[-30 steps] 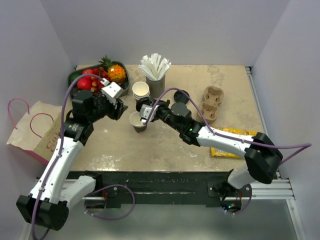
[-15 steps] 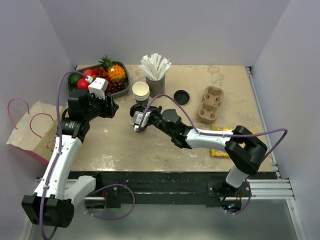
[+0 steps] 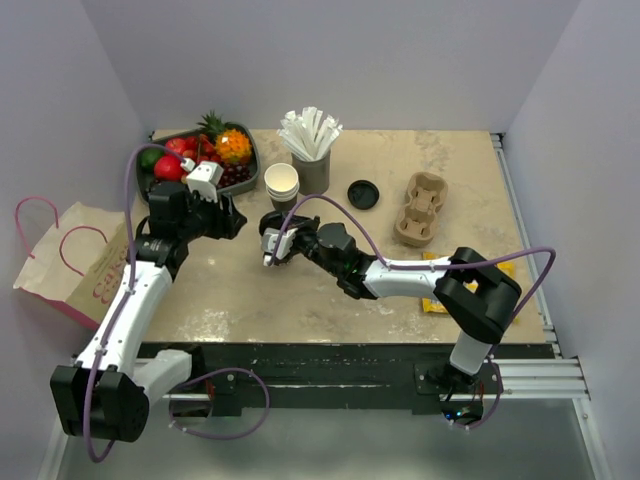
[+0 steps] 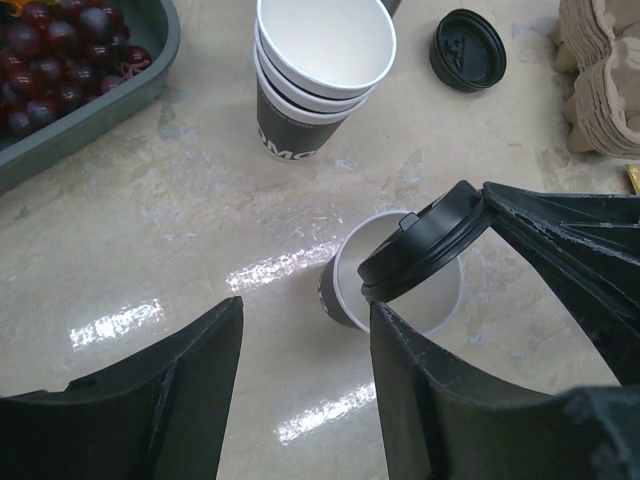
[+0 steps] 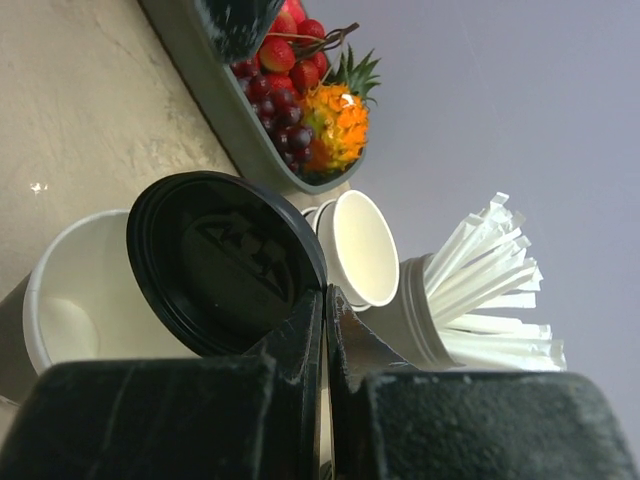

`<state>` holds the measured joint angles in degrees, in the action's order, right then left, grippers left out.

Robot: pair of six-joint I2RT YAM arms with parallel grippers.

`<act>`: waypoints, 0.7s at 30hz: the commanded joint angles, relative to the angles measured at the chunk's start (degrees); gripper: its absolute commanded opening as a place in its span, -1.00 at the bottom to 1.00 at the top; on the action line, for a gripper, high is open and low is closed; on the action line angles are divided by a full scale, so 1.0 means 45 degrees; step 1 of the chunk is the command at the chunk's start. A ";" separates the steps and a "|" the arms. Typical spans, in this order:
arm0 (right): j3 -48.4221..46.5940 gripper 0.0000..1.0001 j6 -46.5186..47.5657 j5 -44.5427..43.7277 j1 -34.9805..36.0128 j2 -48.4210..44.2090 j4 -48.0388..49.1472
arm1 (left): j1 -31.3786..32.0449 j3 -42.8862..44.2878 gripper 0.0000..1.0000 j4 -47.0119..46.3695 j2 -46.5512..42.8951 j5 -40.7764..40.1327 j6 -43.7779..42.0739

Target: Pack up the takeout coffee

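Drawn further left over the last second, the right arm [image 3: 400, 272] is now folded closer to the middle of the table [image 3: 300, 300], and the left gripper [image 4: 303, 322] has been brought slightly nearer the cup [image 4: 336, 293]. A paper bag [image 3: 70, 262] with pink handles is seen off the table's left edge. At the far left corner a tray [image 4: 95, 108] of fruit is set, and a pulp carrier [image 3: 422, 207] lies towards the right. A holder of straws [image 3: 312, 170] stands at the back, with a stack [image 4: 318, 75] of lidless cups just beside it and a spare lid [image 4: 467, 50] lying flat between stack and carrier. The cup is stood upright near the table's middle, in front of the stack, its mouth partly uncovered. A black lid [image 4: 425, 245] is held tilted over that mouth, not seated flat; whether its lower edge touches the rim cannot be told. One edge of the lid is pinched between the pressed-together fingers of the right gripper [image 5: 325, 312]. The left gripper is held spread, with nothing between its fingers, above the table just beside the cup.
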<state>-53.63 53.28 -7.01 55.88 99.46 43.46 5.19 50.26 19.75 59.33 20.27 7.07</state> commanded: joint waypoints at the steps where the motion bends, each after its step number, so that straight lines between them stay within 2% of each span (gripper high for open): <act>1: 0.0158 -1.00 0.0445 -0.0318 0.0102 -0.0032 0.1396 | -0.0099 -0.0426 0.15 -0.1457 0.0486 0.0846 0.0557; 11: 0.0296 -1.00 0.0505 -0.0240 0.0141 -0.0130 0.0947 | -0.0099 -0.0837 0.12 -0.3157 0.1483 0.1999 0.1573; 21: 0.0316 -1.00 0.0544 -0.0142 0.0200 -0.0071 0.0518 | -0.0099 -0.0954 0.12 -0.3763 0.1952 0.2584 0.1847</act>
<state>-52.47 55.20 -7.53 56.25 99.48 44.53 5.19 46.46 7.20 67.16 29.15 13.58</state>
